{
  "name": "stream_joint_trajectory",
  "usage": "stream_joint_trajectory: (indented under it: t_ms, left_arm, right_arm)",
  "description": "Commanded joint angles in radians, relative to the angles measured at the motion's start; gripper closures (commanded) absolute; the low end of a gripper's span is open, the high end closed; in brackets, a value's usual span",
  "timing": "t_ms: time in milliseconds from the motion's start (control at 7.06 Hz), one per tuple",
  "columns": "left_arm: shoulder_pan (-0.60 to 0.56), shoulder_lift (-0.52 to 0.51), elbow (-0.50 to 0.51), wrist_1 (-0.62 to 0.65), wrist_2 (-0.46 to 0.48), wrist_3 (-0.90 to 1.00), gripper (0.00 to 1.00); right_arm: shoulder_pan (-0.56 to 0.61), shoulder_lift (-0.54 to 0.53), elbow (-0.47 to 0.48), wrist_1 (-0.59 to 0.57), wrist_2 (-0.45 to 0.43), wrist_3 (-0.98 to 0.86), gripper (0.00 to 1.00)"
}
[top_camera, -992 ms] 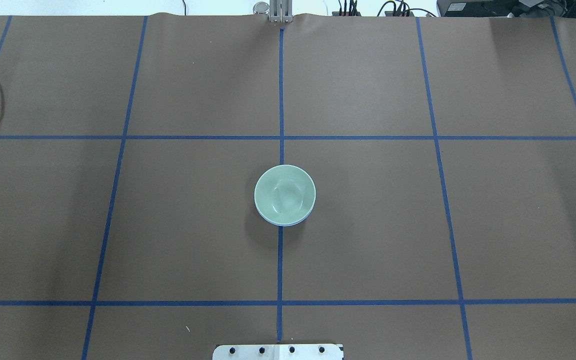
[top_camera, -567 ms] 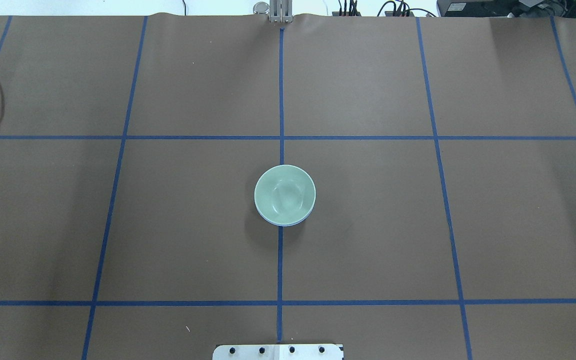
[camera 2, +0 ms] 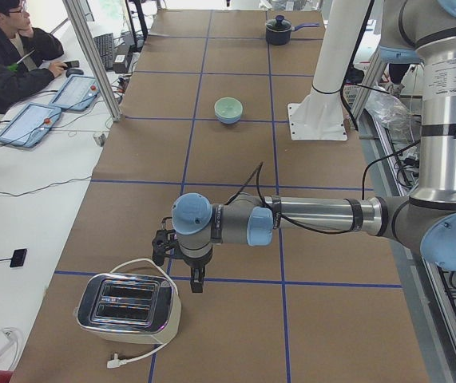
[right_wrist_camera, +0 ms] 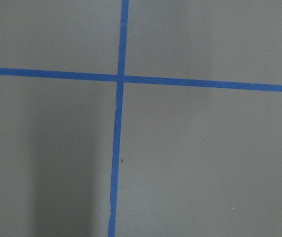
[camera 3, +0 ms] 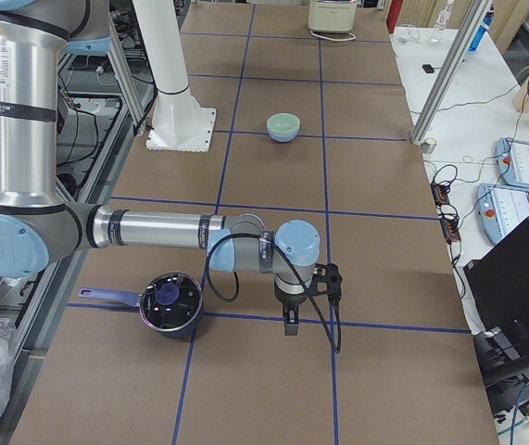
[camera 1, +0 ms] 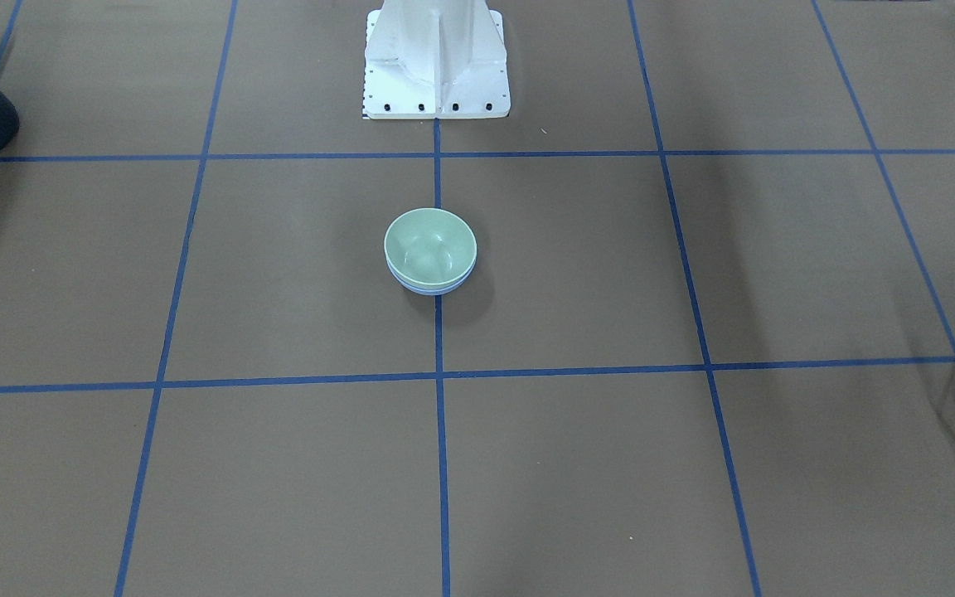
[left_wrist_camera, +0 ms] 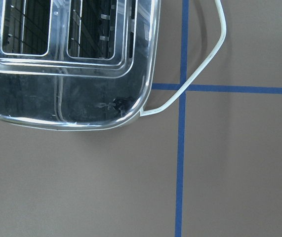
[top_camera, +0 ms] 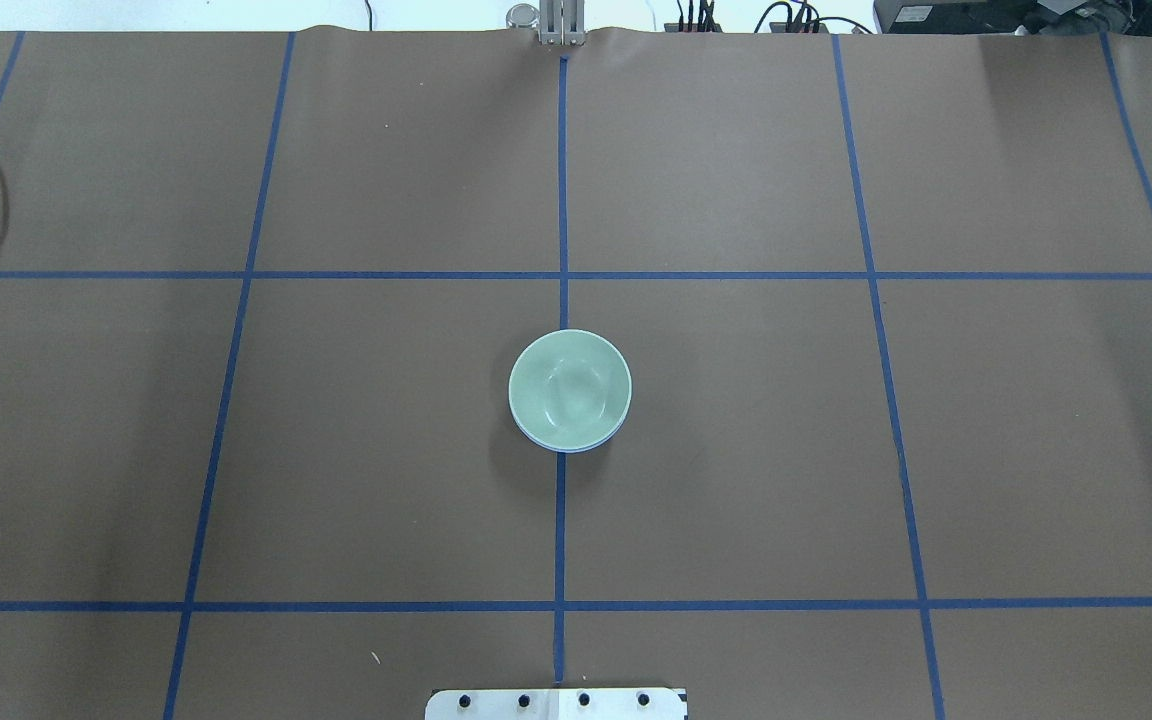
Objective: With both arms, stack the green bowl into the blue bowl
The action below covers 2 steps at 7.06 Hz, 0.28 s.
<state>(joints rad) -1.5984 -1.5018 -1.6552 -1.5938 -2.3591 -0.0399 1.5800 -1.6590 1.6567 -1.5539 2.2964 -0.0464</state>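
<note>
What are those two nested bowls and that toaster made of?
The green bowl and the blue bowl beneath it look like glazed ceramic, or possibly glossy plastic: smooth walls with soft highlights. The toaster's top looks like polished metal, since it reflects like a mirror.

Readable text: none you can make out in any view.
Toaster: only reflections on the chrome, no brand you could read.
Tablets: screens too small to read.
</note>
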Motion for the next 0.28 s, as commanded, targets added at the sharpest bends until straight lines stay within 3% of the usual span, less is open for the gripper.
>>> stream_joint_trajectory:
  t_ms: [0,142]
  left_arm:
    - [0.000,0.000,0.000,0.000,0.000,0.000,0.01]
    - [-0.002,0.000,0.000,0.000,0.000,0.000,0.01]
  right_arm:
    - [0.000,-0.001,0.000,0.000,0.002,0.000,0.00]
    - [0.000,-0.001,0.000,0.000,0.002,0.000,0.00]
